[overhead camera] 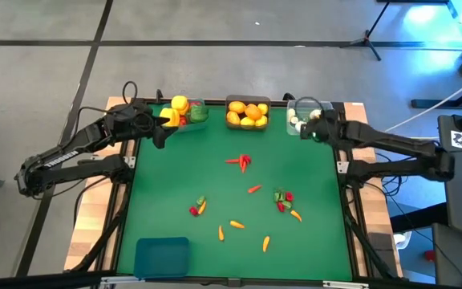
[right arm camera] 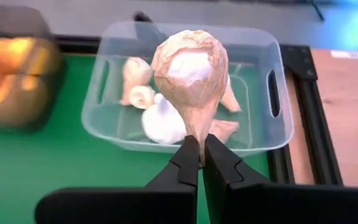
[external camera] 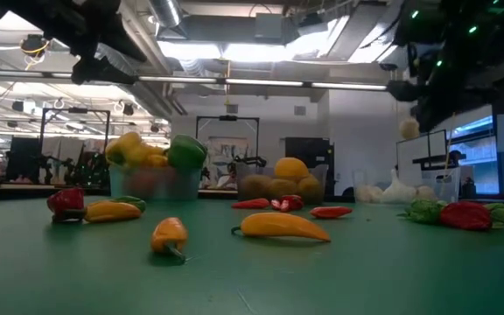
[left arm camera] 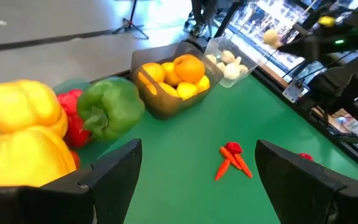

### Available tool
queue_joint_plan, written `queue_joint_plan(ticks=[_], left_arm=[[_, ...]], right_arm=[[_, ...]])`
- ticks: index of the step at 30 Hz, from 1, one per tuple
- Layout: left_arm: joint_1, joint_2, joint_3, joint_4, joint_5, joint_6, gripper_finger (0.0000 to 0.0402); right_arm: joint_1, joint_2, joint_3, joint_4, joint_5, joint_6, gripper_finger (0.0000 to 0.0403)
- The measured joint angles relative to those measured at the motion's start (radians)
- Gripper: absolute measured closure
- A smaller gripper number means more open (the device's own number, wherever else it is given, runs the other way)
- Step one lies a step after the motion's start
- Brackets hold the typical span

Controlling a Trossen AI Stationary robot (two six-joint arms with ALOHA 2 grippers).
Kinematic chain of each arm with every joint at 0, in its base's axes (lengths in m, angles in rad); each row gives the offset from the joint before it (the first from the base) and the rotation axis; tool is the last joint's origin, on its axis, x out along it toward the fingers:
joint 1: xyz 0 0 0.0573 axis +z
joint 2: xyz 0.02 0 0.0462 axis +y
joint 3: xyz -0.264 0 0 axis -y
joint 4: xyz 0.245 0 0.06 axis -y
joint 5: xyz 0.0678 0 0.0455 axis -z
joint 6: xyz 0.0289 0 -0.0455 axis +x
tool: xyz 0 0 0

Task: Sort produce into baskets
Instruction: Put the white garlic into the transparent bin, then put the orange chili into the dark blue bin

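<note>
Right fingers point(right arm camera: 201, 163) pinched on a garlic bulb's point(right arm camera: 191, 74) stem, above the clear bin point(right arm camera: 272, 134) at the tabletop's far right. Left fingers point(left arm camera: 197, 180) spread wide, empty, beside the pepper bin point(overhead camera: 184, 115), far left.

Open left pincer point(left arm camera: 194, 171) beside peppers point(left arm camera: 55, 124)
</note>
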Motion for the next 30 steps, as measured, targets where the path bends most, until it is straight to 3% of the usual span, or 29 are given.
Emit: queue_joint_plan(ticks=[8, 14, 20, 24, 30], left_arm=[[0.000, 0.000, 0.000, 0.003, 0.000, 0.040, 0.0093], [0.000, 0.000, 0.000, 0.000, 0.000, 0.038, 0.0093], [0.000, 0.000, 0.000, -0.006, 0.000, 0.012, 0.0093], [-0.001, 0.000, 0.000, -0.011, 0.000, 0.012, 0.0093], [-0.001, 0.000, 0.000, -0.010, 0.000, 0.018, 0.0093]], right_arm=[[-0.313, 0.076, 0.000, 0.174, -0.257, -0.202, 0.0394], [-0.450, 0.130, 0.000, 0.239, -0.394, -0.257, 0.0313], [-0.502, 0.169, 0.000, 0.257, -0.474, -0.325, 0.0221], [-0.499, 0.158, 0.033, 0.298, -0.551, -0.395, 0.0192], [-0.429, 0.131, 0.123, 0.403, -0.892, -0.538, 0.0190]])
